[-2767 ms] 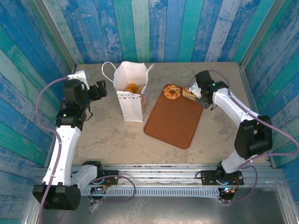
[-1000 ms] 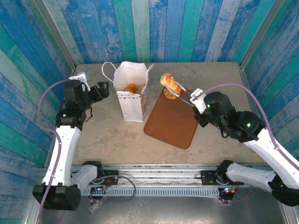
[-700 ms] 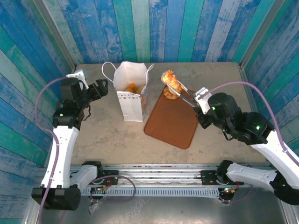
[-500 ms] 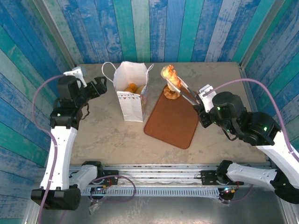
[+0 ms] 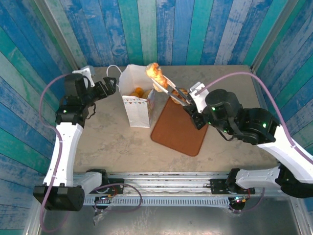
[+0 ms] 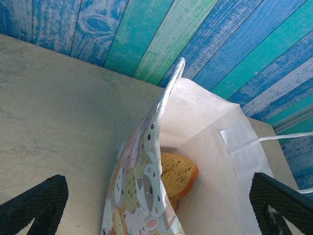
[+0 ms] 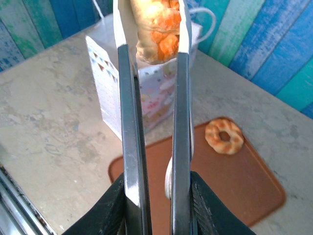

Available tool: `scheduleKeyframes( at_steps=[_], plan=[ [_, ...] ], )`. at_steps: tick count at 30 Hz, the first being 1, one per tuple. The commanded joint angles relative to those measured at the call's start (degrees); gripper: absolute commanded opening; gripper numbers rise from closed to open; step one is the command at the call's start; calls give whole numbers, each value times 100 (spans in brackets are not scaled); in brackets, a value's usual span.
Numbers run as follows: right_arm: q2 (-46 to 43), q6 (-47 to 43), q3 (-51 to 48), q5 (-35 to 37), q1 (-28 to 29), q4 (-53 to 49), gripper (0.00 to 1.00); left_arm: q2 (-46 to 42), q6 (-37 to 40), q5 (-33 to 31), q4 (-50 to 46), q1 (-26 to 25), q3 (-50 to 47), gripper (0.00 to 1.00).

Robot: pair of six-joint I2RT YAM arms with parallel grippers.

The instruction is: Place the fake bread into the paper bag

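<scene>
The white paper bag (image 5: pixel 137 105) stands upright at the back of the table, mouth open. Several pieces of fake bread (image 5: pixel 140 92) lie inside; a toast slice (image 6: pixel 178 174) shows in the left wrist view. My right gripper (image 5: pixel 194 108) is shut on metal tongs (image 5: pixel 171 90), which pinch a golden pastry (image 5: pixel 155 73) in the air at the bag's right rim. The same pastry (image 7: pixel 156 27) sits between the tong tips. A ring-shaped pastry (image 7: pixel 224 136) lies on the tray. My left gripper (image 5: pixel 108 88) is open, in the air just left of the bag.
The flat brown tray (image 5: pixel 178 129) lies right of the bag, under the tongs. Blue and green plank walls close in the table at the back and both sides. The bag's loop handles (image 5: pixel 113 73) stick out at its top.
My right arm has swung the tongs and pastry left and up, from over the tray to the bag's right rim. My left gripper has moved right, closer to the bag.
</scene>
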Motion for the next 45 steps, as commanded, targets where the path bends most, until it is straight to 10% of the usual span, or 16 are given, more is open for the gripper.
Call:
scheduleKeyframes(
  at_steps=[1, 45],
  plan=[
    [317, -105, 310, 185, 199, 597, 18, 197, -101, 316, 325, 22, -56, 99],
    [4271, -408, 3490, 1170, -243, -1077, 24, 660, -452, 943, 1445, 23, -1166, 65]
  ],
)
